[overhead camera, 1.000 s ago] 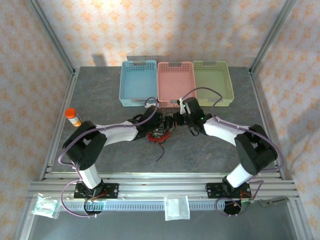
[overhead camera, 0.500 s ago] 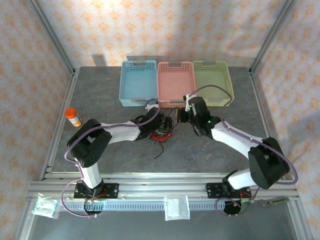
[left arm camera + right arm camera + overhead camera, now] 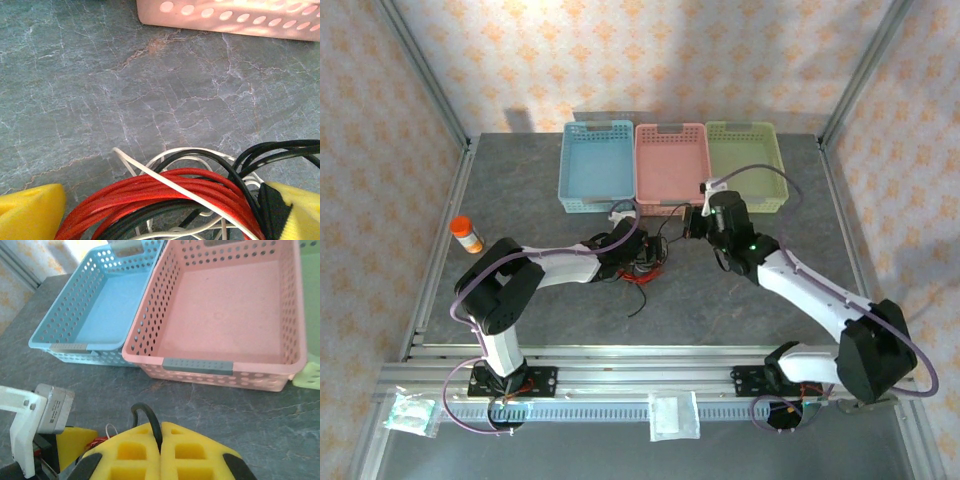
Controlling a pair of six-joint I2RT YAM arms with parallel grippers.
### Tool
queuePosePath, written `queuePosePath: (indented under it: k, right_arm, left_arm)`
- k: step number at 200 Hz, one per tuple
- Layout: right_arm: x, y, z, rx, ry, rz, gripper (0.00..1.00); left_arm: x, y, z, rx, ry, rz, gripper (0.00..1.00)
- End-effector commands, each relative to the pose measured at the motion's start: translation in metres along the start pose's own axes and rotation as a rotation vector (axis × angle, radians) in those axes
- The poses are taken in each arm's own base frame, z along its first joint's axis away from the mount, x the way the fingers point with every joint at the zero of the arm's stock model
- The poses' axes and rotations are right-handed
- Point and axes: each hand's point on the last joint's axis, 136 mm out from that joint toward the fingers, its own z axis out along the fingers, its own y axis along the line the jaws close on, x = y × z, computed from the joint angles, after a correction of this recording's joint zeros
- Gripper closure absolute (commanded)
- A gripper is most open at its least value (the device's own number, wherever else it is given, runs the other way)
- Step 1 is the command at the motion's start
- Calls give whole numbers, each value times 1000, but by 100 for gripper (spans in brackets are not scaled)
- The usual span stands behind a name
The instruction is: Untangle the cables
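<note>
Red, black and whitish thin wires (image 3: 175,192) lie bundled on the grey marbled tabletop (image 3: 100,90) near the pink perforated plastic basket (image 3: 225,315). Left gripper (image 3: 162,215) stands wide, 2 yellow foam pads (image 3: 30,210) straddling them; right gripper (image 3: 160,450) is clamped on 1 black wire (image 3: 148,419).

The top camera looks down on the whole table (image 3: 520,200) from behind. Wrist cameras sit close: left over the cables (image 3: 165,190), right facing the pink basket (image 3: 225,315) all three share.

White shells and black joints form the left arm (image 3: 560,268) and right arm (image 3: 810,290), each trailed by a lilac hose (image 3: 756,170). The right gripper (image 3: 160,432) wears yellow foam pads (image 3: 187,452) with moulded recesses; a green dot (image 3: 752,243), perhaps a light, marks its wrist.
</note>
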Motion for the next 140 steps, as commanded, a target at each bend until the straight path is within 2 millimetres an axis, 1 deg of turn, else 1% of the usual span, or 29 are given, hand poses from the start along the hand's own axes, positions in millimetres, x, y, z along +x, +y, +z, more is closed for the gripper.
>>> queuePosePath:
  k: [1,21,23,27,140]
  right_arm:
    - [-49,4,-25,35,-138,-13,100]
    - [-58,1,-30,63,-157,-22,100]
    - [-63,2,-37,59,-178,-21,100]
    - [-67,2,-41,62,-191,-21,100]
    - [-127,4,-94,109,-368,-38,100]
  left_arm:
    - [15,18,4,-71,16,11,1]
    - [19,22,4,-76,22,6,1]
    - [19,22,4,-75,23,7,1]
    - [20,23,4,-78,25,6,1]
    - [31,42,4,-144,39,18,1]
